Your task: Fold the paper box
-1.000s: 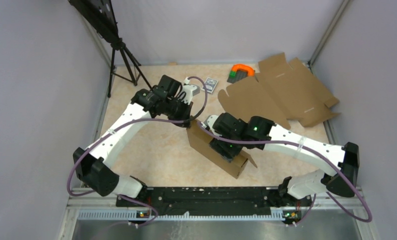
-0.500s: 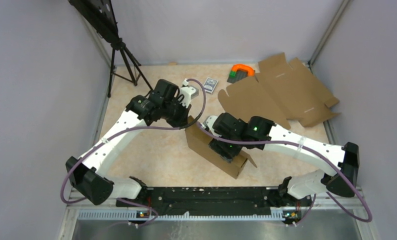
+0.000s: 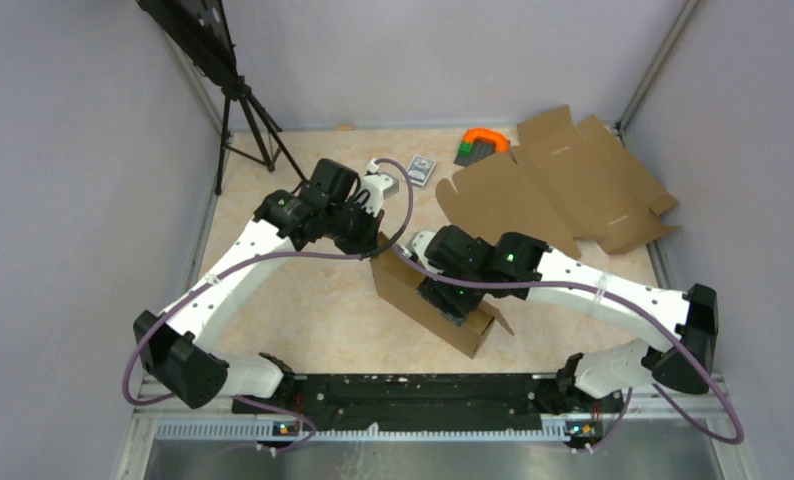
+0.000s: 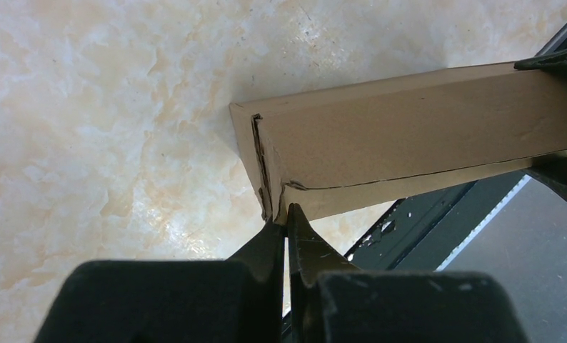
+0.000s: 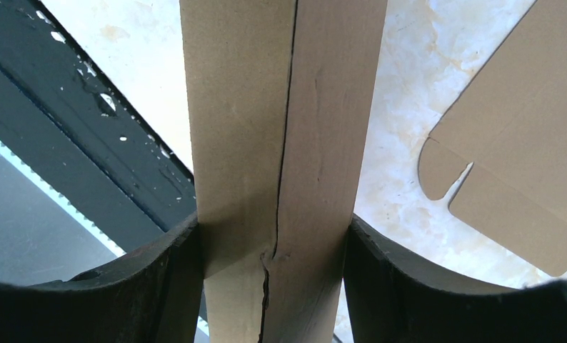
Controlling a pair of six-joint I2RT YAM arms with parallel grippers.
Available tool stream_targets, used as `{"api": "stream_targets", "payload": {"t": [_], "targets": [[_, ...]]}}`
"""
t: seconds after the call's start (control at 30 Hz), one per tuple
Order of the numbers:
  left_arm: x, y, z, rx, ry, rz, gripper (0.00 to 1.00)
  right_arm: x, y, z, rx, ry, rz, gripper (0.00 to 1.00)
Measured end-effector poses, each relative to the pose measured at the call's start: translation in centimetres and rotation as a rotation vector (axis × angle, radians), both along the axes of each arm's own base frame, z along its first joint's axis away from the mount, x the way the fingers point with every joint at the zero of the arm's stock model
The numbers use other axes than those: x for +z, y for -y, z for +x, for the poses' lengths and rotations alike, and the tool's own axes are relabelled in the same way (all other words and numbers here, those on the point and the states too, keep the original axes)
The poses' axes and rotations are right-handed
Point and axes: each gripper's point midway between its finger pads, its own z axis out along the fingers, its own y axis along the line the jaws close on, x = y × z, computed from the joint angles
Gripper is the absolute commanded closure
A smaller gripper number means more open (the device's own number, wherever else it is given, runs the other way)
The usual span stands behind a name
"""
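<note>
Paper box (image 3: 428,295) at mid-frame looks light yet crushable, best gripped across its folded walls where the right gripper (image 5: 273,239) clamps it, left gripper (image 4: 286,229) pinched together at its corner.

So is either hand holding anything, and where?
The right hand grips the cardboard box across its width. The left hand is shut at its end corner; a pinch cannot be told.
</note>
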Motion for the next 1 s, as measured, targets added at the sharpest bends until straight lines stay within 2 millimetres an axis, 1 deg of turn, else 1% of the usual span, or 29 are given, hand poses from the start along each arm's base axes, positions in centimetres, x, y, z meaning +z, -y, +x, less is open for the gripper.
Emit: {"api": "stream_targets", "payload": {"t": [0.37, 0.73, 1.0], "targets": [[-0.33, -0.53, 0.53, 0.026, 0.014, 0.033, 1.00, -0.01, 0.01, -0.03, -0.002, -0.002, 0.000, 0.42], [-0.52, -0.16, 0.08, 0.013, -0.009, 0.013, 1.00, -0.01, 0.01, -0.04, -0.002, -0.002, 0.000, 0.42], [-0.67, -0.26, 0.23, 0.031, -0.010, 0.017, 1.00, -0.02, 0.03, -0.06, -0.003, -0.004, 0.000, 0.42]]}}
